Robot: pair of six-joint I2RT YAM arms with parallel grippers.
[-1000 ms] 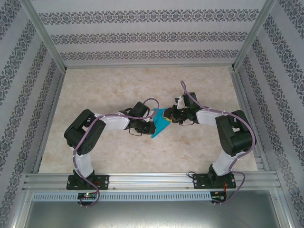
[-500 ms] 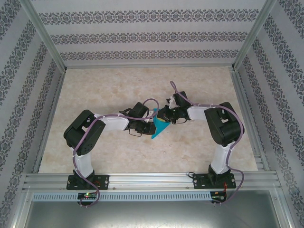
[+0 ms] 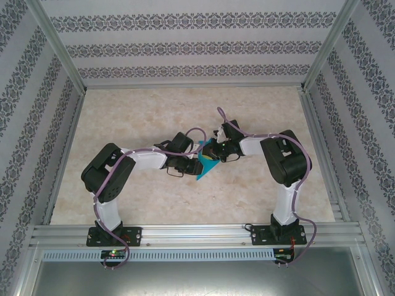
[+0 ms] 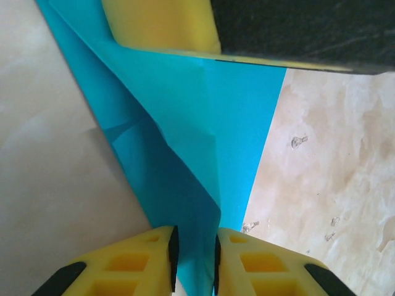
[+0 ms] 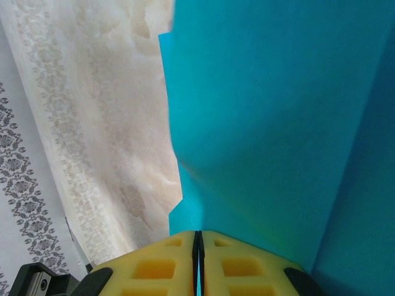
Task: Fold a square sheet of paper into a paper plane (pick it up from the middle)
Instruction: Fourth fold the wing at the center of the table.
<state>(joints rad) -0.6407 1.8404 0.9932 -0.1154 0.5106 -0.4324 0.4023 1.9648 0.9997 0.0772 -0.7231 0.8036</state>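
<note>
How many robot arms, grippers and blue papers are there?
Arms: 2, the left arm and right arm
Grippers: 2, the left gripper and right gripper
Blue paper: 1
Total: 5

The sheet of paper (image 3: 207, 163) is plain teal-blue. The table (image 3: 154, 117) is marbled beige. The walls (image 3: 185, 46) carry grey floral stripes on white. The left end effector (image 4: 194, 248) and the right end effector (image 5: 197, 245) are yellow and black.
</note>
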